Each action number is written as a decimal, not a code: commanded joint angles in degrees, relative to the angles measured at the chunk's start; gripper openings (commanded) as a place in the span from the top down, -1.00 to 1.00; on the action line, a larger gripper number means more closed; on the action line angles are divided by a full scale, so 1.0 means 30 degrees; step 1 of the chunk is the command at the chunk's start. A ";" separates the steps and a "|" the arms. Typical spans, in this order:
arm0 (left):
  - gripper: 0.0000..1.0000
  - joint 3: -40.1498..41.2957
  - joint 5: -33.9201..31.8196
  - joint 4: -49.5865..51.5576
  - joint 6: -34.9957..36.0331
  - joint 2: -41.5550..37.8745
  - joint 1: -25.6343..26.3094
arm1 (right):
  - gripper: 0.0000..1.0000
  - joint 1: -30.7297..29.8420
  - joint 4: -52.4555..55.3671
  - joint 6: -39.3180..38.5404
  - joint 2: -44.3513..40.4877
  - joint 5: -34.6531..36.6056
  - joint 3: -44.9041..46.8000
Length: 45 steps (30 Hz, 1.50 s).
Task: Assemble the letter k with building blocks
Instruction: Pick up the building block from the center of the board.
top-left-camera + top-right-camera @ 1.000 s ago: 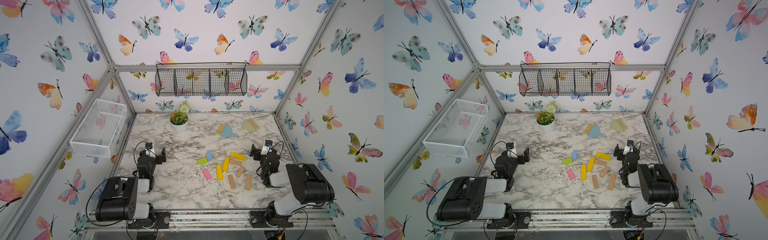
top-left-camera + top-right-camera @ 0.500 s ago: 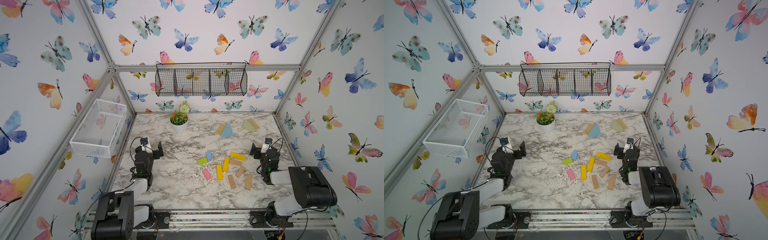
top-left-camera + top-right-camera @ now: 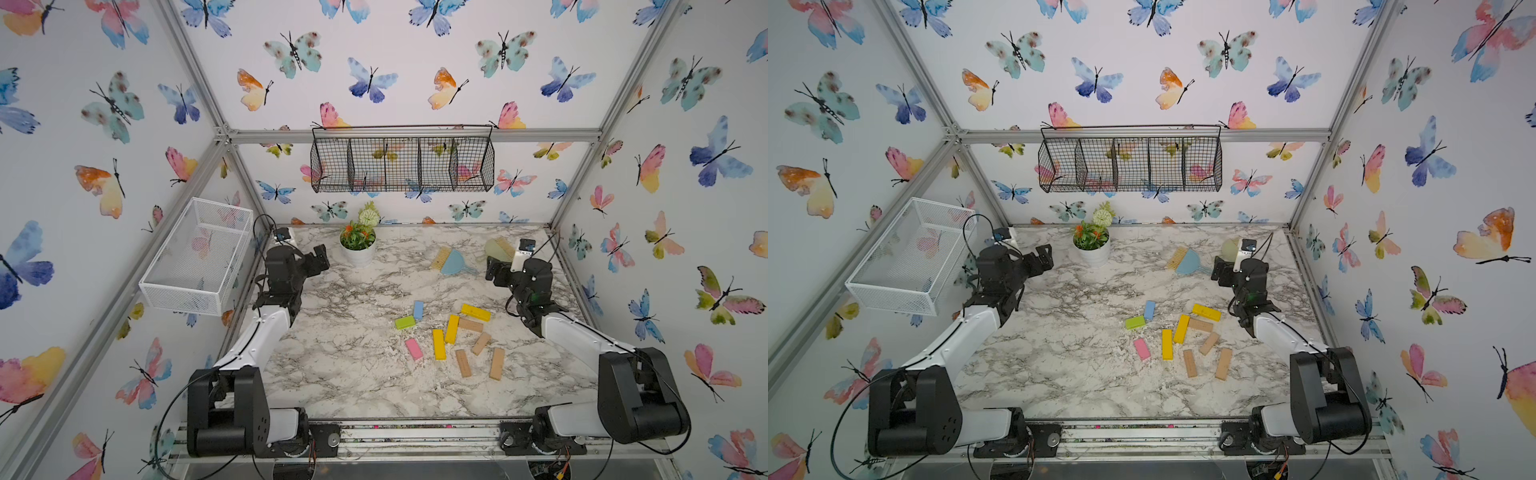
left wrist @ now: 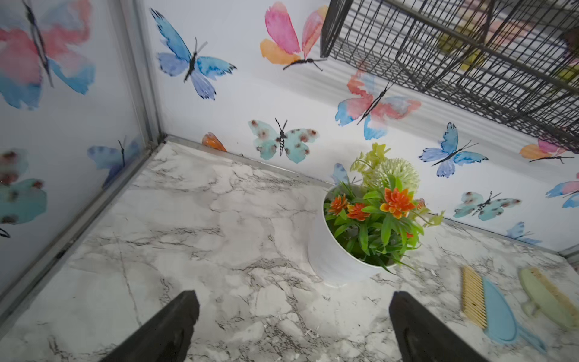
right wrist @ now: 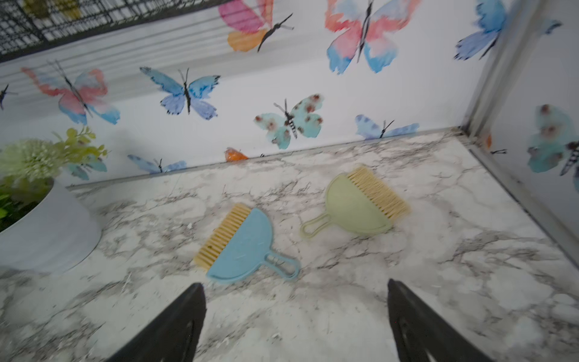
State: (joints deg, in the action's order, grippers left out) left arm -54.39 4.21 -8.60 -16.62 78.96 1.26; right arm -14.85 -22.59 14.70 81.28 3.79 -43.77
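The building blocks lie loose and flat on the marble table (image 3: pixel 345 374), right of centre, in both top views. They are a blue bar (image 3: pixel 418 309), a green bar (image 3: pixel 405 322), a pink bar (image 3: pixel 414 349), three yellow bars (image 3: pixel 439 344) and several tan bars (image 3: pixel 463 363) (image 3: pixel 1190 363). My left gripper (image 3: pixel 320 257) (image 4: pixel 291 301) hangs open over bare marble at the back left, near the plant pot. Over the back right my right gripper (image 3: pixel 494 270) (image 5: pixel 296 291) is open, just short of the blue dustpan. Neither holds anything, and no block shows in the wrist views.
A white pot with a plant (image 3: pixel 357 249) (image 4: pixel 332 260) stands at the back. A blue dustpan with brush (image 3: pixel 451 262) (image 5: pixel 247 250) and a green one (image 5: pixel 357 210) lie at the back right. A black wire basket (image 3: pixel 401 162) hangs on the back wall, a white one (image 3: pixel 199 253) on the left wall.
Both arms have stretched away from the front edge toward the back of the table, the left toward the plant pot, the right toward the dustpans. The blocks have not moved.
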 commanded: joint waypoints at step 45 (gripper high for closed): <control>-1.00 -0.0241 0.6884 0.2727 -0.2341 -0.2760 -0.1776 | -0.54 -0.8849 1.7654 0.7262 1.2141 -0.0397 -1.5970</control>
State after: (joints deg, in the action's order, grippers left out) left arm -54.28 39.77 -11.81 -34.96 73.47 -4.12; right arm -40.99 21.65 33.93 116.22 1.76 -88.75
